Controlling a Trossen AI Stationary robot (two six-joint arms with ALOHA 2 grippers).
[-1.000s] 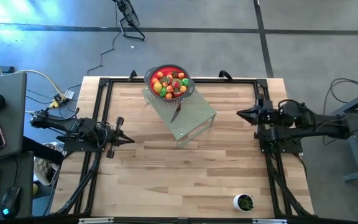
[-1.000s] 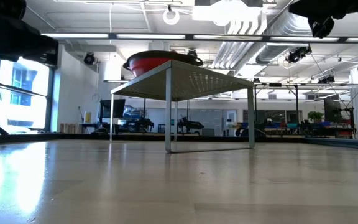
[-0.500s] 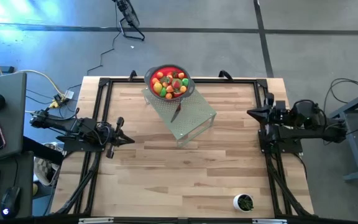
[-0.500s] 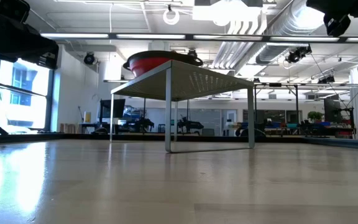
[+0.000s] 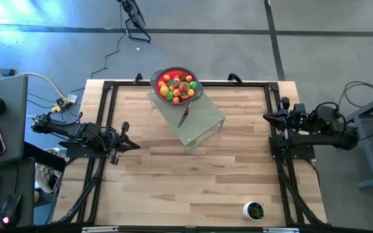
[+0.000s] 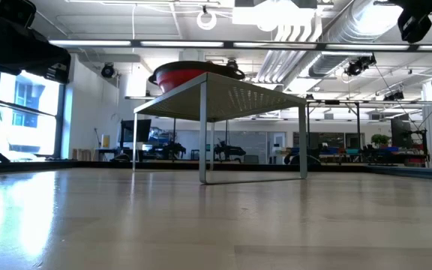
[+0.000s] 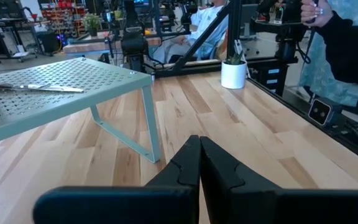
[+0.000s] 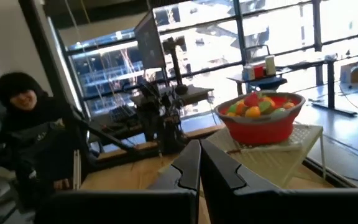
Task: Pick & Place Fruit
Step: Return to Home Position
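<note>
The fruit (image 5: 177,87) is heaped in the red strainer (image 8: 261,129) on the far end of the shelf (image 5: 203,126). The pieces are judged light, hard and slippery, best pinched across the middle. The left gripper (image 5: 135,145) and right gripper (image 5: 265,117) are pressed closed, empty, at the sides of the table (image 5: 206,188). Wide bare room is left between them; the shelf edges and the knife (image 5: 184,116) are to be avoided.

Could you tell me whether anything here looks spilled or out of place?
Nothing stands out. The fruit sits in the strainer on the shelf, none visibly spilled; the knife lies flat on the shelf, and the cup stands upright.
</note>
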